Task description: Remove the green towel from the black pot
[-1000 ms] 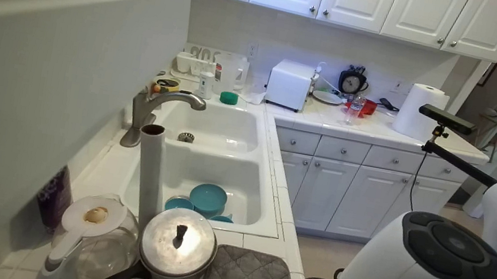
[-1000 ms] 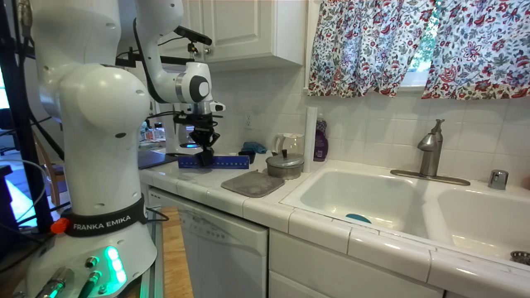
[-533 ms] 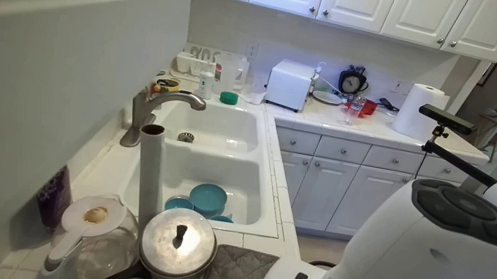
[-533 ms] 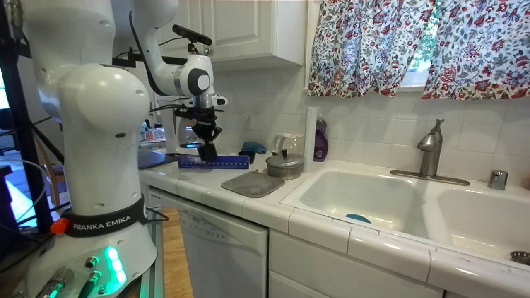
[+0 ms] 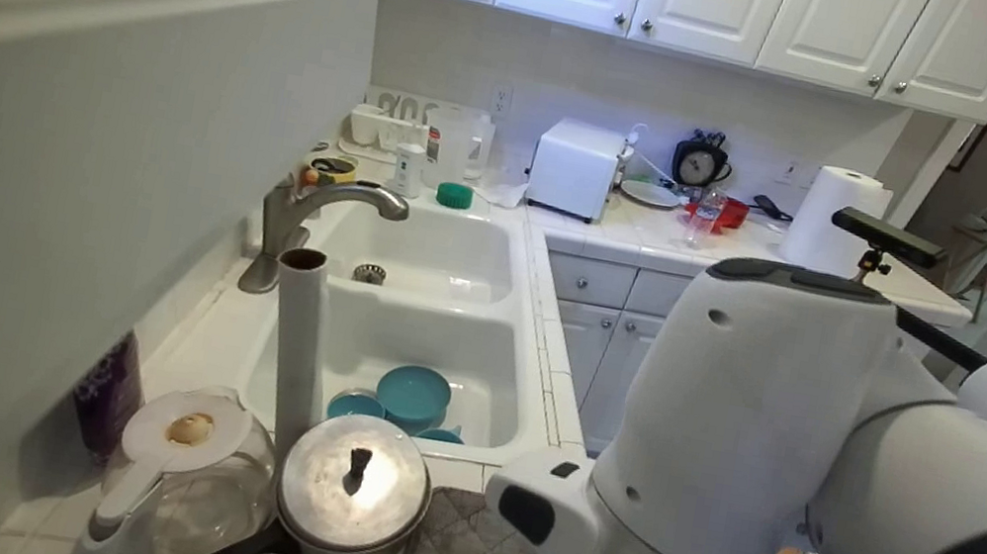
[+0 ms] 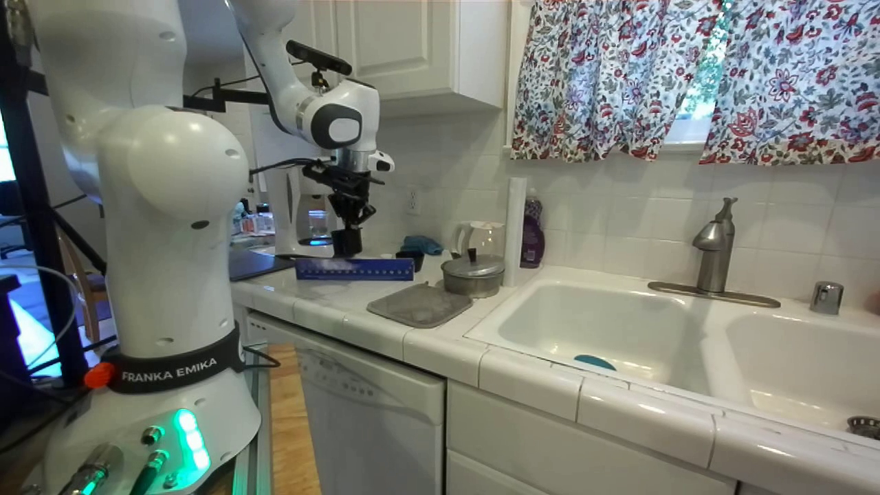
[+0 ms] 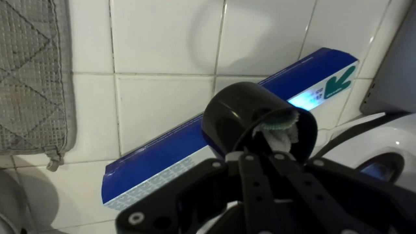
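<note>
One tiled desk (image 6: 337, 295): white, seen in both exterior views and from above in the wrist view.
Robot arm (image 6: 172, 165): white, standing beside the desk, with its far end bent downward above the surface.
Sink (image 6: 715, 357): two white basins set into the desk, teal bowls (image 5: 414, 394) lying in one of them.
Grey mat (image 6: 421, 306): quilted, flat on the desk near the sink.
Blue box (image 7: 156, 149): long and low, lying on the desk near the mat; in the wrist view it runs at a slant, with a green arrow (image 7: 336, 84) printed near one end.
Saucepan (image 6: 473, 282): metal, its lid (image 5: 327, 490) on, just beside the mat and an upright white tube (image 6: 515, 234).
Blue cloth (image 6: 421, 244): crumpled on the desk, near a glass carafe (image 6: 488, 239), with a small dark thing (image 6: 410, 258) just beside it.
Black pot (image 7: 237, 107): held over the blue box, tilted in the wrist view with its mouth toward the viewer; whether it touches the box, I cannot tell.
Fingers (image 7: 252, 169): clenched on the black pot at its rim; the exact contact is partly hidden.
Green towel (image 7: 280, 123): inside the black pot, a ridged green edge showing just within the mouth; pale crumpled material (image 7: 279, 140) lies right beside it, and whether both are one piece, I cannot tell.
</note>
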`<action>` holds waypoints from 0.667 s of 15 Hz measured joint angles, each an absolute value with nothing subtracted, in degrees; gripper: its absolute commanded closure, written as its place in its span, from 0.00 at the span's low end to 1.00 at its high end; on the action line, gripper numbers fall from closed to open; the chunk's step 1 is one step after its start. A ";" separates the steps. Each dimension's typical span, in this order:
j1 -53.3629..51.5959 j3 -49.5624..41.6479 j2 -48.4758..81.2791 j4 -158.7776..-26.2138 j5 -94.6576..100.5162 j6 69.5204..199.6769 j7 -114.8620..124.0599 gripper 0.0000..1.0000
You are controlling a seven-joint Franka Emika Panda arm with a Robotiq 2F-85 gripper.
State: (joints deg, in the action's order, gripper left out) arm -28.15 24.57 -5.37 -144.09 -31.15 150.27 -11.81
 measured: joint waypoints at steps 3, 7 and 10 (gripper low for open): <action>-27.11 22.46 -8.04 -144.67 -31.35 151.06 -13.75 0.99; -27.06 19.73 -11.08 -145.09 -35.59 146.60 -18.38 0.99; -26.43 19.17 -12.04 -146.78 -33.32 146.76 -17.53 0.99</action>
